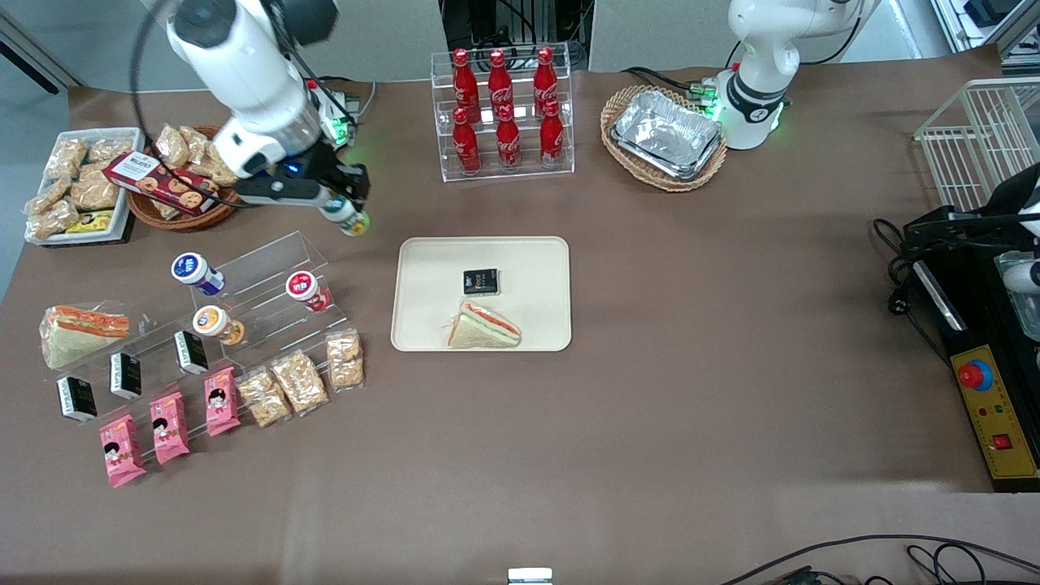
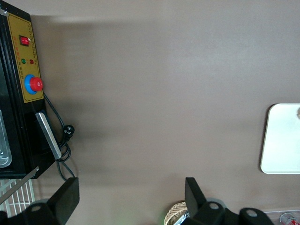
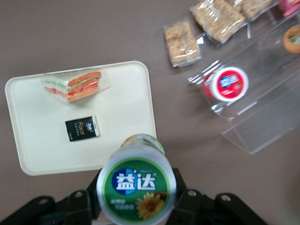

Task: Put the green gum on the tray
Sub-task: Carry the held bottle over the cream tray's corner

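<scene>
My gripper [image 1: 345,213] is shut on the green gum [image 1: 351,219], a small bottle with a green-and-white lid, and holds it in the air above the table between the clear stepped rack and the tray. In the right wrist view the gum's lid [image 3: 136,186] sits between the black fingers [image 3: 187,199]. The cream-beige tray [image 1: 422,325] lies near the middle of the table; it holds a wrapped sandwich [image 1: 484,327] and a small black packet [image 1: 480,281]. The tray [image 3: 37,150], sandwich [image 3: 73,86] and packet [image 3: 82,128] show in the right wrist view too.
A clear stepped rack [image 1: 260,268] holds blue-lidded [image 1: 195,272], red-lidded [image 1: 306,290] and orange-lidded [image 1: 215,323] bottles. Snack packets [image 1: 301,382] lie nearer the front camera. A cola bottle rack [image 1: 504,114], a cookie basket [image 1: 175,191] and a foil-tray basket [image 1: 665,136] stand farther from it.
</scene>
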`<state>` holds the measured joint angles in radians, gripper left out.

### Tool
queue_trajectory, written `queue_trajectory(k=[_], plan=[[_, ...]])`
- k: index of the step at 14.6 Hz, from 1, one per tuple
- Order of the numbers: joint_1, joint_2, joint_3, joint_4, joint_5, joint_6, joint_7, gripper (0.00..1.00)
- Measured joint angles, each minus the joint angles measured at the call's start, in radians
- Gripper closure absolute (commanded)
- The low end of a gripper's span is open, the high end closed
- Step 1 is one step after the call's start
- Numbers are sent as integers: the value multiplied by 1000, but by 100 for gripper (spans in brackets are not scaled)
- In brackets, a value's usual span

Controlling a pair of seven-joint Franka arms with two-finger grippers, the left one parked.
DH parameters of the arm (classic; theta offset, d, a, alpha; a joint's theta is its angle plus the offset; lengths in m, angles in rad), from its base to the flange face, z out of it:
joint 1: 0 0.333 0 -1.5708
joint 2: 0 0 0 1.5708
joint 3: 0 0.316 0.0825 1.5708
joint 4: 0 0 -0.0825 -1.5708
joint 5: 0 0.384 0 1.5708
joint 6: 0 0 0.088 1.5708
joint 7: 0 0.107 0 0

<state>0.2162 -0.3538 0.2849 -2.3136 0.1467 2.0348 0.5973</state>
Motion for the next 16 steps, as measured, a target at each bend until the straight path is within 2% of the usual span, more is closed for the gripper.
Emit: queue_trajectory(k=[7, 10, 16], plan=[[0, 89, 175, -273, 8, 415, 187, 58], [0, 135, 202, -346, 8, 524, 250, 58], [5, 279, 217, -355, 8, 676, 334, 58]])
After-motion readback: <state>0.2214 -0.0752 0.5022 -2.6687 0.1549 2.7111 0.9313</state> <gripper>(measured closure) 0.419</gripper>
